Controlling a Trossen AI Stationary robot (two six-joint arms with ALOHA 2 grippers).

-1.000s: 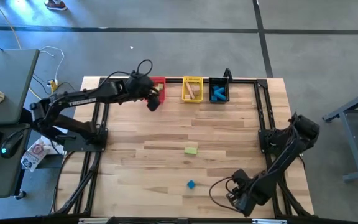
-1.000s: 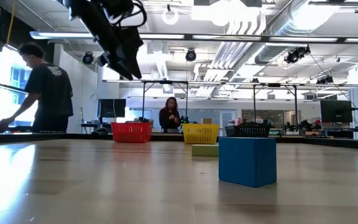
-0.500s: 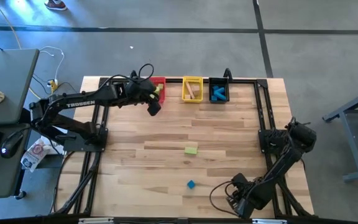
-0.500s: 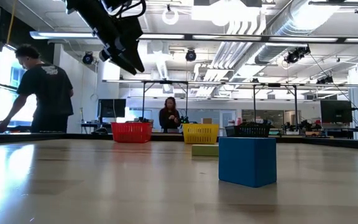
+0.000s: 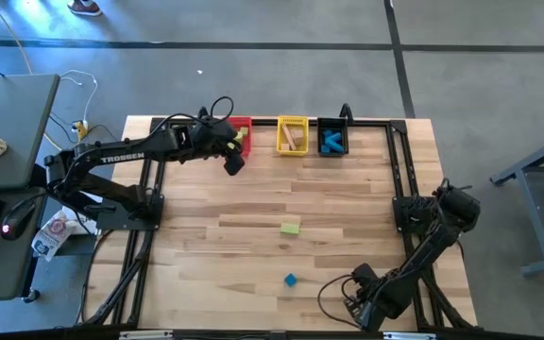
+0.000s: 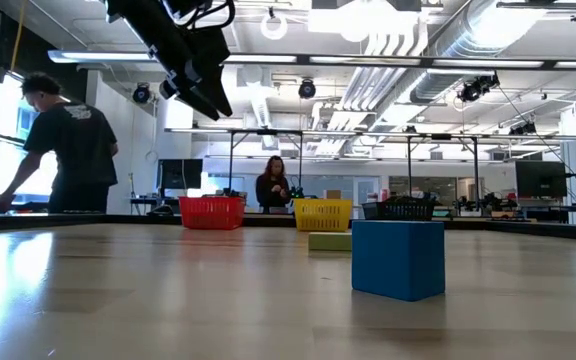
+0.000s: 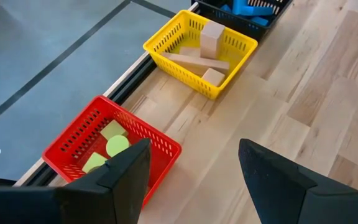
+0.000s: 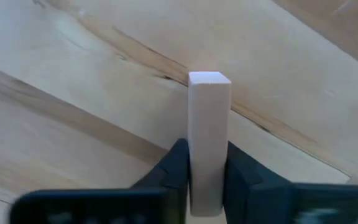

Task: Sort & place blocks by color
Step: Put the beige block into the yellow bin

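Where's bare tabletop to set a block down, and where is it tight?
Free: the wood between the red bin and the green block, and all left of the blue block. Crowded: the back edge, where red, yellow bin and black bin line up.

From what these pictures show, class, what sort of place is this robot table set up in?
Probably a large open lab or workshop: exposed ceiling ducts and strip lights, a bare concrete floor with marked lines, and people at benches behind the wooden table, including a person at the left.
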